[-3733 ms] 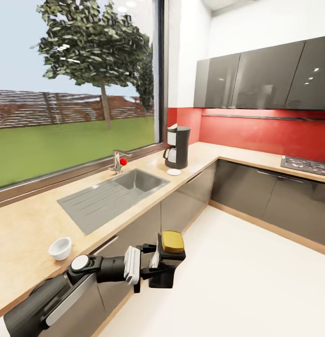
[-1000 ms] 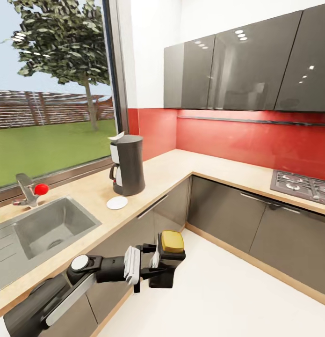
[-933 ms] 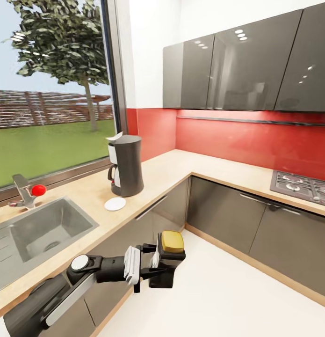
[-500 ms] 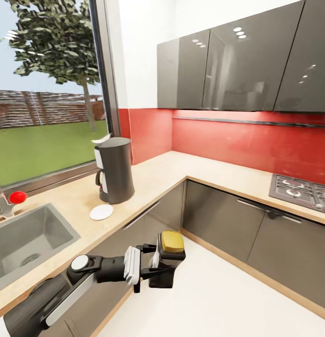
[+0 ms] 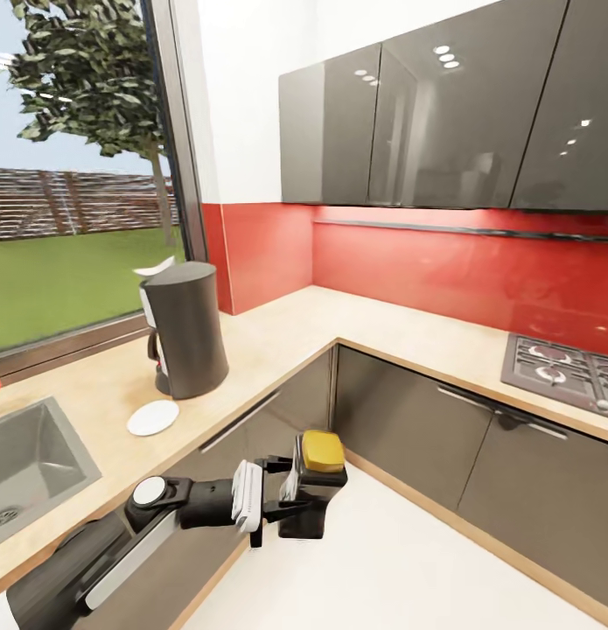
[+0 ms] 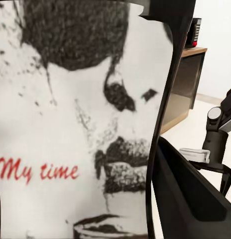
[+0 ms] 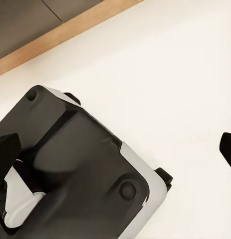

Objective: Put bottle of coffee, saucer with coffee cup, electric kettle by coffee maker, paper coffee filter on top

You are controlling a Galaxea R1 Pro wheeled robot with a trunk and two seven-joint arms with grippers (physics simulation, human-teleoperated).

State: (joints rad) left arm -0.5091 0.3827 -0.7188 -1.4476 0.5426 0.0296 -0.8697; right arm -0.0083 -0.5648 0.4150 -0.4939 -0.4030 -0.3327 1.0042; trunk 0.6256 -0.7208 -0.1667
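The bottle of coffee (image 5: 313,488) is being held upright over the floor by the left end effector (image 5: 284,497), whose fingers are being pressed against its sides; its white label is being seen close in the left wrist view. The coffee maker (image 5: 184,330), with a paper coffee filter (image 5: 155,267) on top and the saucer (image 5: 152,417) beside it, is being shown on the worktop (image 5: 277,337). A loosened grip could let the bottle be dropped; a careless placement could knock the saucer. The right end effector's opening cannot be told
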